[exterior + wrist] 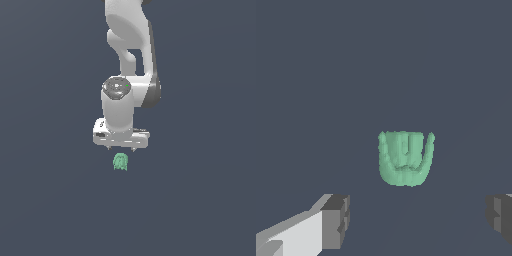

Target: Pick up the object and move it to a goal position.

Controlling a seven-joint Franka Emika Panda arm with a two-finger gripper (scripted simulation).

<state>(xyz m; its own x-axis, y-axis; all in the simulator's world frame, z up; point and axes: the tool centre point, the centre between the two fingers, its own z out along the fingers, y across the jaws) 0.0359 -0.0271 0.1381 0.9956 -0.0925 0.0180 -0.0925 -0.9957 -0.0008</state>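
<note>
The object point(120, 162) is a small mint-green clump of stubby lobes lying on the dark grey floor, just below the arm's hand in the exterior view. In the wrist view the object point(405, 158) sits ahead of the fingers, apart from them. My gripper point(121, 148) is open and empty, its two short fingertips pointing down just above the object. In the wrist view my gripper point(418, 220) shows two dark pads point(336, 220) set wide apart, much wider than the object.
The white arm point(131, 45) rises behind the hand toward the top of the exterior view. The flat dark grey floor point(50, 200) stretches all around.
</note>
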